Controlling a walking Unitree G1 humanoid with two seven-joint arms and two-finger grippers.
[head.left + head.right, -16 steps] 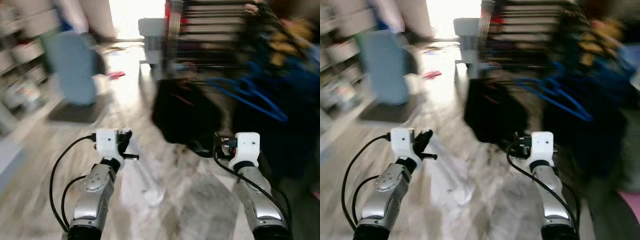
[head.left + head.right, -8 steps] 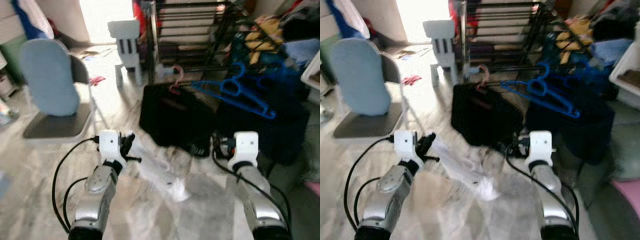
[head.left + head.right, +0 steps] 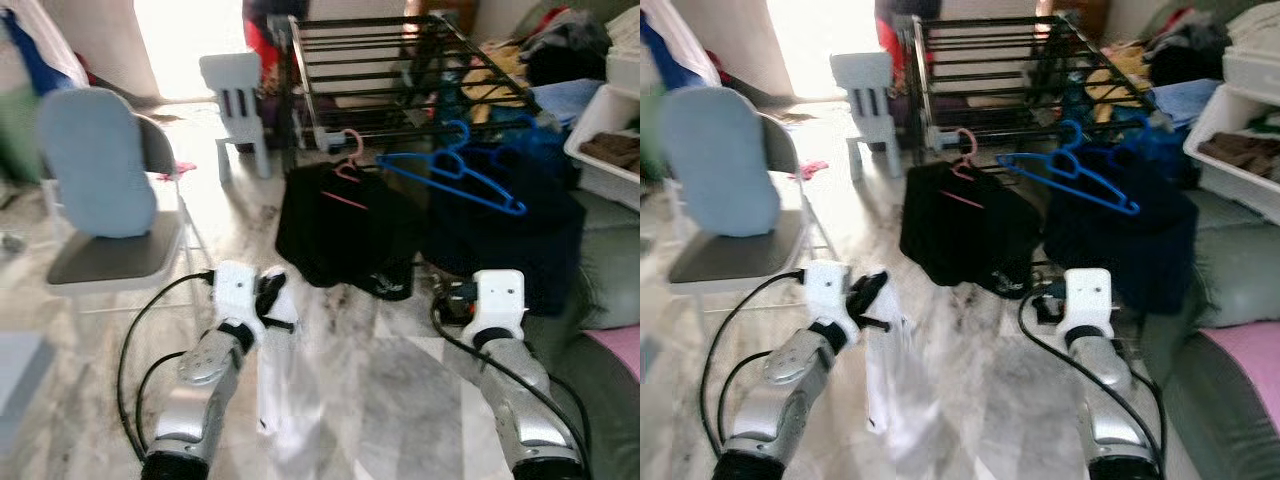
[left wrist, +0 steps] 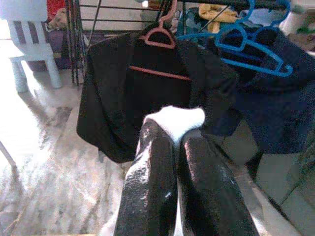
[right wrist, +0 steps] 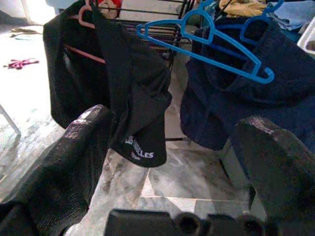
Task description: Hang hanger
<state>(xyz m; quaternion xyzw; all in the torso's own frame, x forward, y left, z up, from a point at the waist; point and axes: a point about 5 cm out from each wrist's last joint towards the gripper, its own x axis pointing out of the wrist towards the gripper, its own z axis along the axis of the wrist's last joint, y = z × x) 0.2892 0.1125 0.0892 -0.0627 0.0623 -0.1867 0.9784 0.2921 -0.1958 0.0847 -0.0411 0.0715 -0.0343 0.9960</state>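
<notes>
My left gripper point(image 4: 172, 142) is clamped on a white garment point(image 3: 278, 385). My right gripper point(image 5: 177, 147) is spread wide, holding nothing. The empty blue hanger point(image 3: 452, 178) hangs on the black drying rack point(image 3: 400, 70) at 1 o'clock, beside a black shirt point(image 3: 345, 235) on a pink hanger point(image 3: 347, 172).

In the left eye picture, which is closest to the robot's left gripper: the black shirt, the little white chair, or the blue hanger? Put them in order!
From the left gripper:
1. Black shirt, hanging just ahead, slightly to its right.
2. Blue hanger, farther right on the drying rack.
3. Little white chair, far back by the bright doorway.
</notes>
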